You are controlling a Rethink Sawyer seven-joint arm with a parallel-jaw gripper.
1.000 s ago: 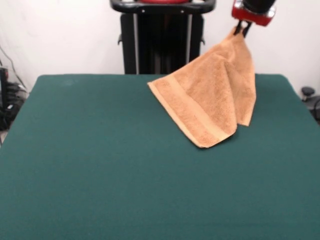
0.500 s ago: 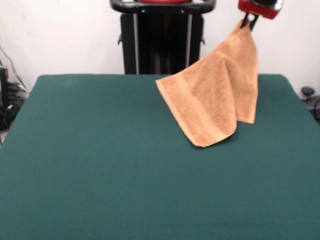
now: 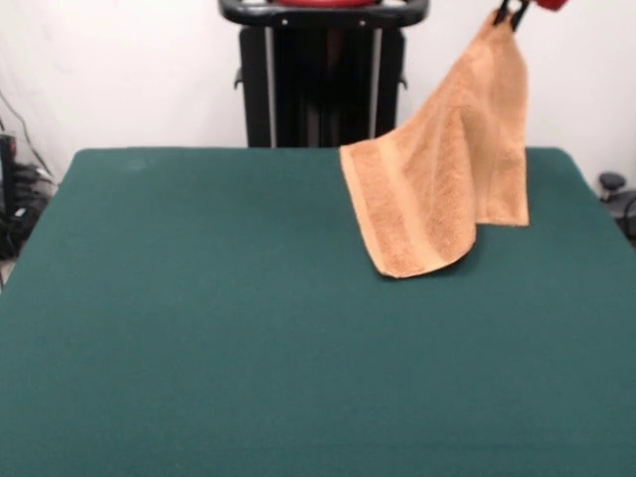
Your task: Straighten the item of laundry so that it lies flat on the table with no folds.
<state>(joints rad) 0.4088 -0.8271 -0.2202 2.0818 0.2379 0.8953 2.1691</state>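
The orange-tan towel [image 3: 442, 179] hangs by one corner from my gripper [image 3: 510, 14] at the top right of the front view. The gripper is shut on that corner and mostly cut off by the picture's top edge. The towel drapes down and to the left, folded on itself. Its lower end with the woven band rests on the green table [image 3: 248, 328] at the far right part. A second flap hangs on the right side, just above the table.
The robot's black pedestal [image 3: 323, 75] stands behind the table's far edge. Cables and dark equipment [image 3: 15, 199] sit off the table's left side. A small dark object [image 3: 611, 184] lies beyond the right edge.
The gripper has risen and moved right, lifting the towel's corner higher. The towel's lower end has dragged to the right across the table and more of it hangs free.
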